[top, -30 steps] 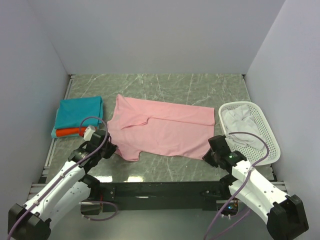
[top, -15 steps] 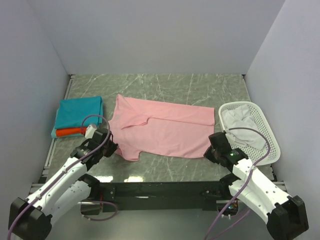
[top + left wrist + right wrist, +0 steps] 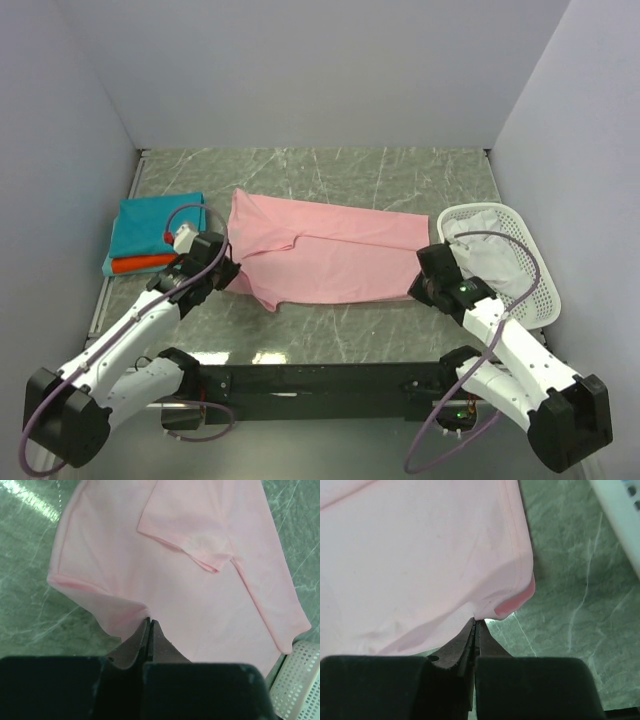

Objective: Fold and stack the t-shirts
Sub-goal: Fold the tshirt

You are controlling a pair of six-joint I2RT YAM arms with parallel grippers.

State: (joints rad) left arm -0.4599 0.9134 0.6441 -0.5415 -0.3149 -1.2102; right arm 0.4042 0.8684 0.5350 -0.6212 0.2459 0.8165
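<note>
The near edge of the pink shirt (image 3: pixel 320 255), spread mid-desk (image 3: pixel 350 330), has just lifted and moved rearward. The left fingers (image 3: pixel 134 649) and right fingers (image 3: pixel 455 652) are closed on its near corners, so the next fold appears to be starting.

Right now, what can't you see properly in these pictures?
- Orange shirt: top view, teal shirt covers all but an edge.
- White cloth: top view, right arm covers the basket corner; piece count unclear.
- Pink shirt, near hem: wrist views, left gripper and right gripper block it.
</note>
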